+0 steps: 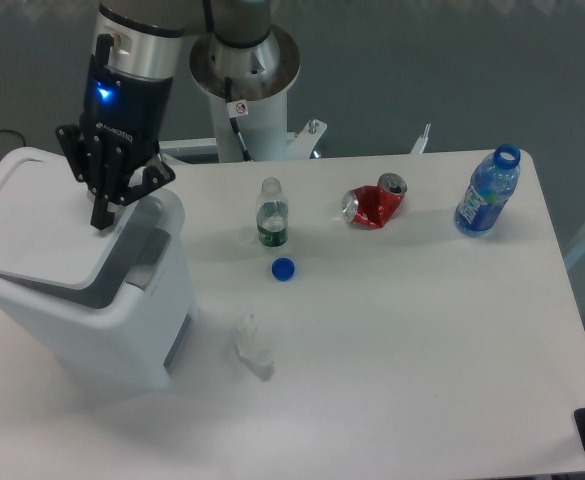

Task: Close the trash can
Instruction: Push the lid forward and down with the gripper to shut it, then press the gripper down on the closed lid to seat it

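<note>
Trash can (82, 300) work is nearly done for you: the gripper (102, 215), jaws seemingly pinched together and empty, presses the lid (37, 220) low at the table's (422, 340) left edge, a gap remaining in front.

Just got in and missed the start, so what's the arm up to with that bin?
The gripper is pressing the lid of the white trash can downward. The lid is most of the way down but not shut: a gap remains along its right edge, above the grey latch. The jaws are closed. Elsewhere on the table lie two bottles, a crushed red can, a blue cap and a crumpled wrapper, all untouched.
</note>
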Controlling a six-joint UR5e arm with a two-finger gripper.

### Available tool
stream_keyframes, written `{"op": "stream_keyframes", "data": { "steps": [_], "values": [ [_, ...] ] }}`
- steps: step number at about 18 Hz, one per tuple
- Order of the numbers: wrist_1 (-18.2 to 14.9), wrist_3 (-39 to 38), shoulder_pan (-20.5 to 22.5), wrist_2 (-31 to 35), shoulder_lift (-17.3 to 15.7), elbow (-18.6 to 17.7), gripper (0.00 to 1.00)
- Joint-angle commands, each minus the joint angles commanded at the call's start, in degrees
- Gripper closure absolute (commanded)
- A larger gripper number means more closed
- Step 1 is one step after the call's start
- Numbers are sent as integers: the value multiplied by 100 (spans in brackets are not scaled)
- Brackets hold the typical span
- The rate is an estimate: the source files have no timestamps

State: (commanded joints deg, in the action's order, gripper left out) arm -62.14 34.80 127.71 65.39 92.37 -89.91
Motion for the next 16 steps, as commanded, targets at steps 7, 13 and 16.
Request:
{"op": "stream_keyframes", "data": {
  "steps": [7, 13, 16],
  "values": [
    [0, 0, -9, 9, 123, 0, 93],
    [17, 0, -9, 18, 193, -26, 93],
    [18, 0, -9, 18, 246, -35, 93]
  ]
}}
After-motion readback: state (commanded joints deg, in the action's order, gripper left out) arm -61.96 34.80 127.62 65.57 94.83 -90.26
